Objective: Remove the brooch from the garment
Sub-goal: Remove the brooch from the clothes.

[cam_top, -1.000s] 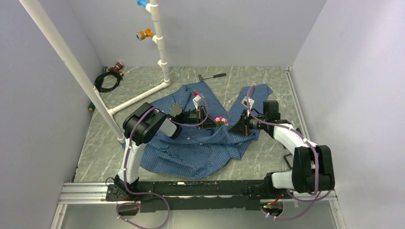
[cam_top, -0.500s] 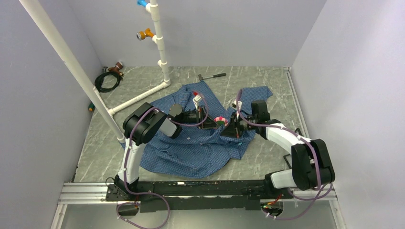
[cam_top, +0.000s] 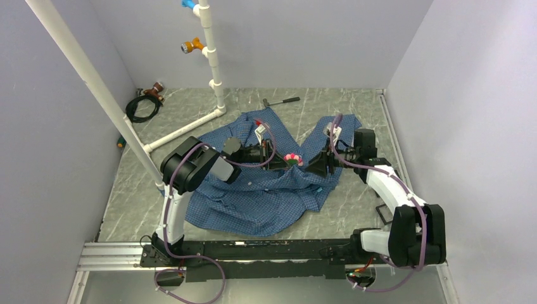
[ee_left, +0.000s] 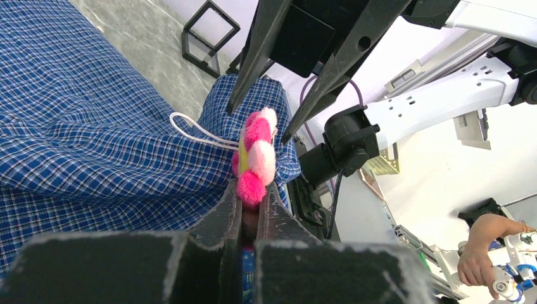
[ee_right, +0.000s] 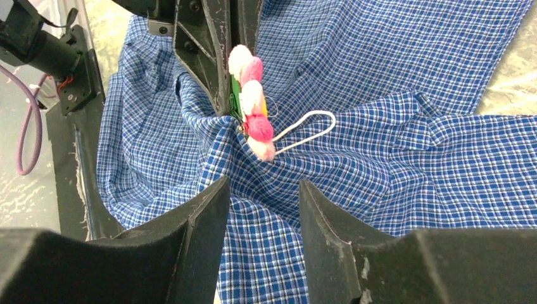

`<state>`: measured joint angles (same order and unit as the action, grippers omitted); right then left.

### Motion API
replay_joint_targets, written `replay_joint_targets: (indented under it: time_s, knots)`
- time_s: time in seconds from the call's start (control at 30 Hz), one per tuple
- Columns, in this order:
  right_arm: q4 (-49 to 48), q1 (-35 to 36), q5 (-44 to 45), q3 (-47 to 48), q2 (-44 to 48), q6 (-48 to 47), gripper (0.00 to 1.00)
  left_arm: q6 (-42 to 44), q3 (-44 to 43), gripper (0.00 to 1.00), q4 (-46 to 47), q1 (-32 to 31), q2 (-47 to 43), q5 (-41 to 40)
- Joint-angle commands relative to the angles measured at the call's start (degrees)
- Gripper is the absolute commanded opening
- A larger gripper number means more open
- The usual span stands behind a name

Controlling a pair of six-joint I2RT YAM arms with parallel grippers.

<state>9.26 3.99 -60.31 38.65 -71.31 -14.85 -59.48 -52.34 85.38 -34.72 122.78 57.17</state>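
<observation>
The garment (cam_top: 253,202), a blue checked shirt, lies crumpled on the table between the arms. The brooch (cam_top: 292,158), a fluffy pink piece, stands on a raised fold of cloth. My left gripper (cam_top: 285,162) is shut on the brooch's lower edge (ee_left: 256,158), together with a pinch of shirt (ee_left: 95,126). A white thread loop (ee_right: 310,130) hangs beside the brooch (ee_right: 252,101). My right gripper (ee_right: 259,183) stands open, facing the brooch from the right a short way off, with nothing between its fingers. Its dark fingers (ee_left: 253,57) flank the brooch's top in the left wrist view.
A white pipe frame (cam_top: 212,57) stands at the back left, with a black cable coil (cam_top: 142,106) beside it. A small hammer-like tool (cam_top: 282,101) lies behind the shirt. A black square frame (cam_top: 383,212) sits on the table near the right arm's base.
The right gripper moved in close to the brooch, then drew back to the right and opened wider. The left gripper kept its hold and stayed put.
</observation>
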Motion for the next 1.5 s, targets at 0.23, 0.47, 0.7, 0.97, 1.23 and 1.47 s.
replay_joint_targets:
  time_s: [0.23,0.47,0.7,0.97,1.23,1.47]
  knots:
    - [-7.56,-0.07,-3.79,0.01,-0.15,1.13,0.5,0.21,-0.63,0.0,10.1,-1.56,-2.57,1.44]
    - [-10.83,1.86,-3.8,-1.16,-1.55,2.53,0.5,-0.45,-1.23,0.0,10.12,-2.09,-2.02,1.61]
    - [-12.25,2.58,-5.63,-1.79,-2.83,3.46,0.44,-1.14,-1.54,0.0,10.24,-2.28,-1.93,1.57]
    - [-11.2,2.68,-7.92,-1.67,-2.79,2.43,0.02,-0.63,-1.49,0.0,10.19,-2.16,-1.75,1.53]
    - [-5.93,2.69,-6.92,-1.01,-1.58,-0.11,0.0,6.17,0.77,0.4,8.82,-0.53,-3.95,-0.22]
    - [-3.24,2.91,-5.06,-0.3,-1.0,0.24,0.0,20.84,3.91,0.45,-4.36,-0.43,-9.68,-2.14]
